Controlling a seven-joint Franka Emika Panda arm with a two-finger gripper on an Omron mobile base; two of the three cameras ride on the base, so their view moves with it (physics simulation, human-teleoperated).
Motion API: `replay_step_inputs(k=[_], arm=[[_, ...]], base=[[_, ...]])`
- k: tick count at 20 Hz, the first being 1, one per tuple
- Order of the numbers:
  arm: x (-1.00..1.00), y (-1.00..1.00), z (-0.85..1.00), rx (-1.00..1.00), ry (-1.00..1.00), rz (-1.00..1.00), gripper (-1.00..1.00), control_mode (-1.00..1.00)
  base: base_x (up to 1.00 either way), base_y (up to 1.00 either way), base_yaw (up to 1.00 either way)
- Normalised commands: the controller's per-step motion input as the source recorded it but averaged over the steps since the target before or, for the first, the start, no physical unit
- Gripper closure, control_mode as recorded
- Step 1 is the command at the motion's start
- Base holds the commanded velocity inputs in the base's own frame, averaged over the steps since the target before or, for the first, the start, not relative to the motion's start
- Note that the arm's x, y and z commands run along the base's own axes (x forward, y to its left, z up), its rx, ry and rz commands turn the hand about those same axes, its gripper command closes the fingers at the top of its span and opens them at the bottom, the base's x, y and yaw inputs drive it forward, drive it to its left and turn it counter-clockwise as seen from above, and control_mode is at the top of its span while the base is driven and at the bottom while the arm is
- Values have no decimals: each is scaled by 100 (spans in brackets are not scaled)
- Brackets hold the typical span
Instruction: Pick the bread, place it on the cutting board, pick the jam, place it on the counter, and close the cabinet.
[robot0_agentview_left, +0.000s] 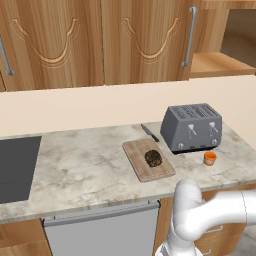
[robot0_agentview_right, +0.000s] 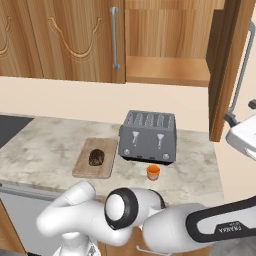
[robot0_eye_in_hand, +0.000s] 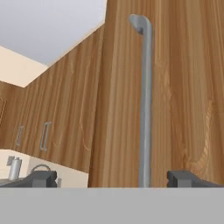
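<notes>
My fingers are facing the open cabinet door's bar handle, spread wide and holding nothing.

In my hand view, my gripper (robot0_eye_in_hand: 112, 179) is standing with both dark fingertips (robot0_eye_in_hand: 41, 178) far apart at the bottom, and the long grey bar handle (robot0_eye_in_hand: 145, 100) of the cabinet door (robot0_eye_in_hand: 188, 87) is running straight up between them, a little nearer my right tip; I cannot tell whether either tip is touching it. In the right base view that door (robot0_agentview_right: 227, 65) is swinging out edge-on beside the open cabinet shelf (robot0_agentview_right: 167, 70). The bread (robot0_agentview_right: 96, 157) is lying on the cutting board (robot0_agentview_right: 85, 167) left of the toaster (robot0_agentview_right: 148, 136), and the jam (robot0_agentview_right: 153, 172) is standing on the counter (robot0_agentview_right: 45, 145) just in front of the toaster, both well below and away from my fingers.
</notes>
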Motion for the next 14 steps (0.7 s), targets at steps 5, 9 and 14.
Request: replay_step_inputs(k=[5,9,14], arm=[[4,-23,0,1,0,4,-100,-100],[18,-20,0,1,0,5,-100,-100],[29,-18,0,0,0,4,-100,-100]], base=[[0,0,0],[0,0,0],[0,0,0]])
